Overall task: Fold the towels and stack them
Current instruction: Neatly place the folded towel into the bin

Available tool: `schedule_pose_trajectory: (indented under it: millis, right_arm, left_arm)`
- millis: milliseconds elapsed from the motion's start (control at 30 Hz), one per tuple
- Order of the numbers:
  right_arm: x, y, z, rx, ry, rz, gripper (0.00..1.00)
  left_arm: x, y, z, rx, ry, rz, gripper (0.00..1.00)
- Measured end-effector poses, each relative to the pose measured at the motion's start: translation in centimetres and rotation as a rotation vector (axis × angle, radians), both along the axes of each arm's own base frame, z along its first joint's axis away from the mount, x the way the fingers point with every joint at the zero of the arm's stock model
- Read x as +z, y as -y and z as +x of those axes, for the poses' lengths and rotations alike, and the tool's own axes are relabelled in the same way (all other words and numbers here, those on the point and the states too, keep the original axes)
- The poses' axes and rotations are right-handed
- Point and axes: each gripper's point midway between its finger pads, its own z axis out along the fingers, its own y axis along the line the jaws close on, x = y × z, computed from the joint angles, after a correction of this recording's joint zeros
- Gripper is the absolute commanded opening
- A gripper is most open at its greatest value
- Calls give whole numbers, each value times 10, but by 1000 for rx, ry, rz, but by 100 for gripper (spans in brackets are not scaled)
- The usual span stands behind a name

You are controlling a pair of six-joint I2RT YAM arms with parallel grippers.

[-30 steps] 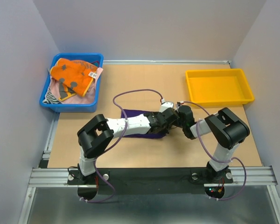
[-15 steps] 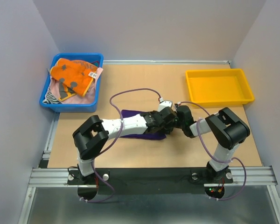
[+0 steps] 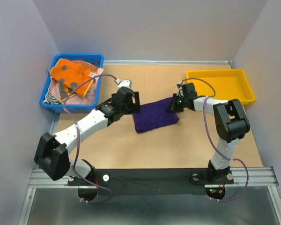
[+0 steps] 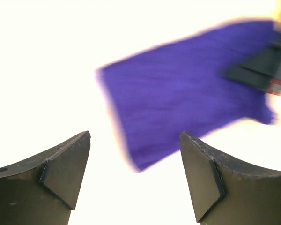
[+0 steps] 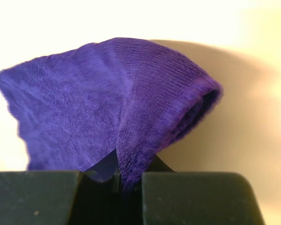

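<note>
Right gripper [image 5: 116, 174] is clamped on the purple towel [image 3: 155, 117] at its right corner, apparently raised a little. Left gripper [image 4: 135, 137] hovers spread wide, empty, just beside the towel's left edge.

Table [image 3: 131, 150]: purple towel [image 3: 154, 121], blue bin [image 3: 70, 108], yellow tray [image 3: 218, 89].
</note>
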Motion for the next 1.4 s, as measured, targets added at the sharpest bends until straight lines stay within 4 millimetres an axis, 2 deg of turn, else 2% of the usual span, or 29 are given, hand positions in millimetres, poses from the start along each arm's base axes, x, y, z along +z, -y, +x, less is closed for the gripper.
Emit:
schedule_pose_trajectory:
  millis: [67, 167, 267, 333, 467, 600, 700, 800, 1000, 1267, 1400]
  right_arm:
    - [4, 17, 16, 1, 24, -66, 0]
    - [21, 52, 46, 4, 81, -185, 0]
    - [37, 83, 75, 9, 137, -286, 0]
    - [45, 102, 89, 14, 164, -346, 1]
    - [58, 145, 115, 13, 202, -463, 0]
    - [68, 171, 137, 33, 246, -532, 0]
    - [67, 193, 150, 44, 260, -611, 1]
    - [53, 221, 161, 45, 242, -702, 0]
    - [12, 273, 157, 59, 138, -837, 1]
    - [30, 315, 163, 37, 138, -975, 1]
    - [30, 338, 163, 14, 116, -1024, 0]
  left_arm:
    - [11, -31, 15, 58, 33, 11, 88]
    - [20, -79, 32, 136, 77, 49, 88]
    - [13, -108, 37, 164, 86, 102, 91]
    - [2, -116, 36, 158, 81, 132, 92]
    - [-24, -120, 31, 127, 27, 192, 93]
    - [-38, -122, 32, 116, -2, 230, 93]
    - [-40, -124, 33, 115, -4, 246, 93]
    - [-40, -125, 35, 120, 4, 255, 93]
    - [-48, -128, 37, 129, -4, 280, 93]
    - [-69, -130, 36, 125, -53, 312, 93]
    - [-72, -130, 36, 124, -62, 317, 93]
